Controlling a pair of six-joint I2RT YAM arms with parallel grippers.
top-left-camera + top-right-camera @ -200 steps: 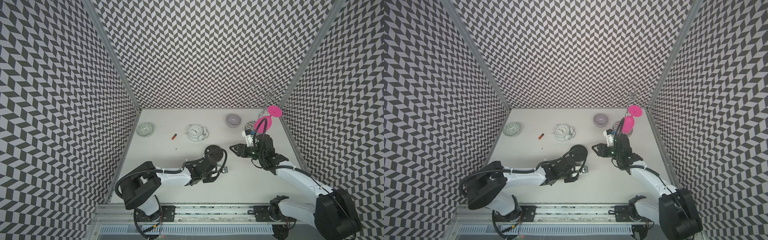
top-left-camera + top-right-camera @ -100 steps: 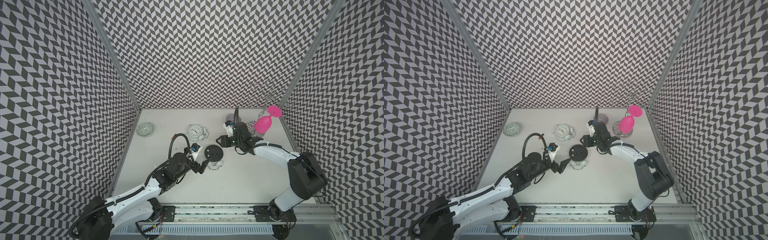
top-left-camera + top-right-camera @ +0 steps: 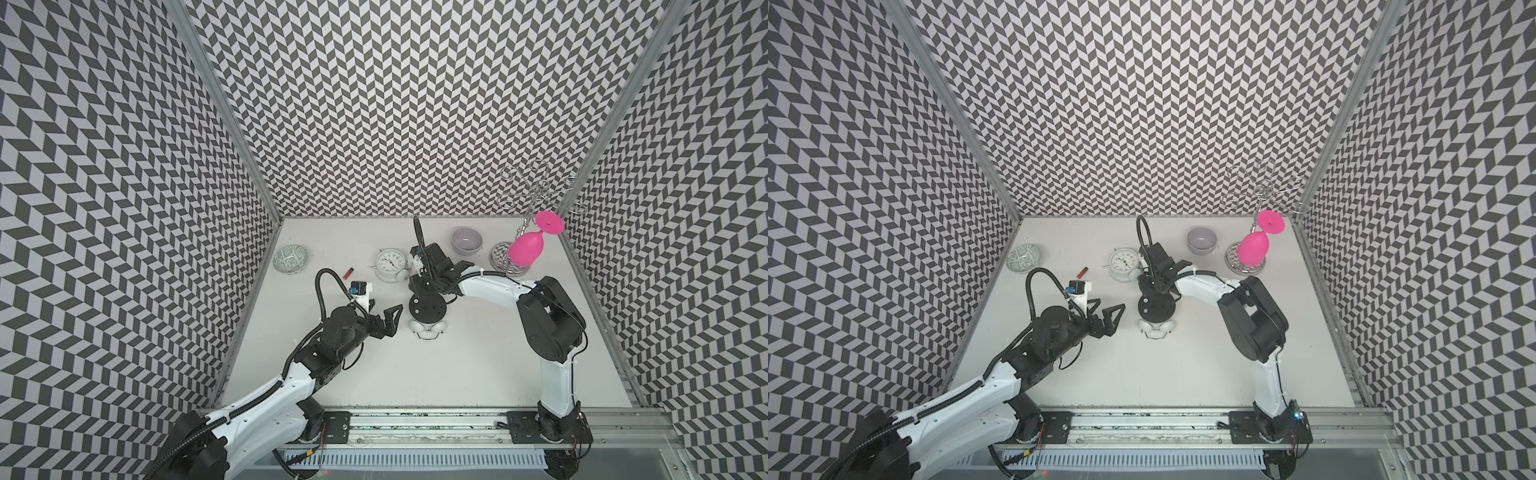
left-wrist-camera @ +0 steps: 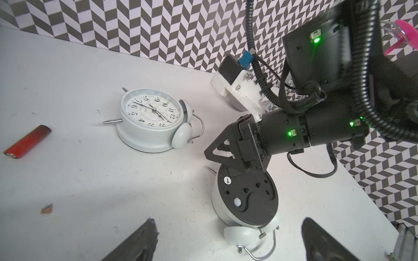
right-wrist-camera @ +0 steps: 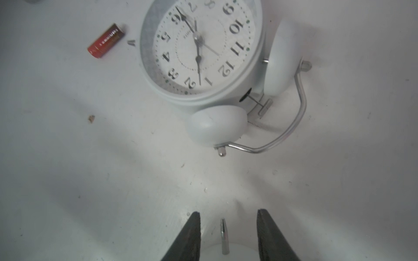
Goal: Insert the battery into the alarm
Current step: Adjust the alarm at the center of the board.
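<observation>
**Battery lies loose on the table**

The red battery (image 3: 348,273) rests just beside the face-up clock (image 3: 390,262), apart from both grippers. The left gripper (image 3: 1109,305) gapes wide and empty near the face-down alarm (image 3: 428,309). The right gripper (image 5: 228,211), jaws partly parted, straddles that alarm's metal foot (image 5: 223,235) and grips nothing.

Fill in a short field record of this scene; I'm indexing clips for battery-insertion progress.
battery: red, lying loose on the table, beside the face-up alarm clock
face-down alarm clock: black back up
left hand: open, empty, apart from that clock
right hand: jaws apart at the face-down clock's edge, straddling its metal foot
progress: battery not yet picked up
</observation>
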